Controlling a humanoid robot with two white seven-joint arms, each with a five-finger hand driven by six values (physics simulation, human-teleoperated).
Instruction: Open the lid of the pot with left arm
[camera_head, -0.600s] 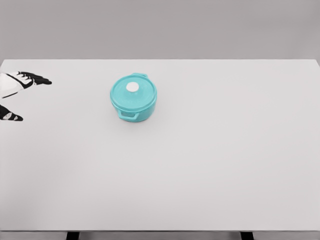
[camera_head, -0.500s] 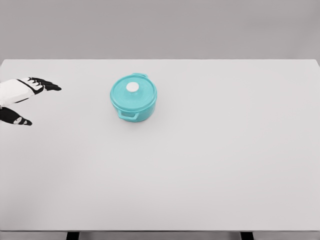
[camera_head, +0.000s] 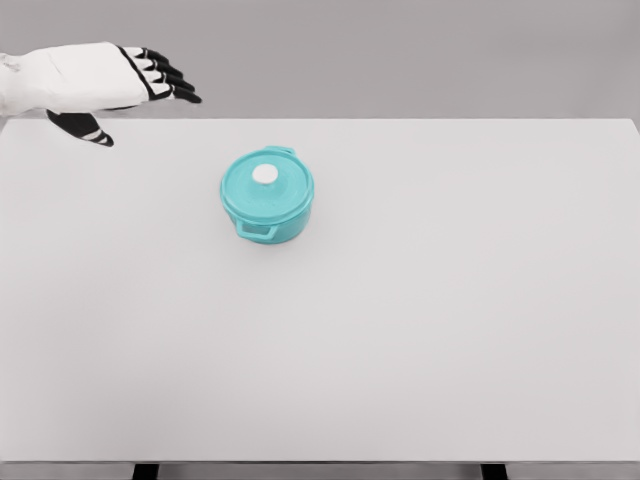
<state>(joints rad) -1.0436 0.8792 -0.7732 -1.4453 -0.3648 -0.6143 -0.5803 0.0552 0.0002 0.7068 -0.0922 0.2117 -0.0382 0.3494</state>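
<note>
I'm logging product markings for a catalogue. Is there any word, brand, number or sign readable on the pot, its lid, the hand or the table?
None. The teal pot, its lid with the white knob, the left hand and the table all show plain surfaces with no text.

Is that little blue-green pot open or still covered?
Covered. The lid sits flat on the pot, its white knob on top. The left robot hand is up and away, fingers spread.
</note>
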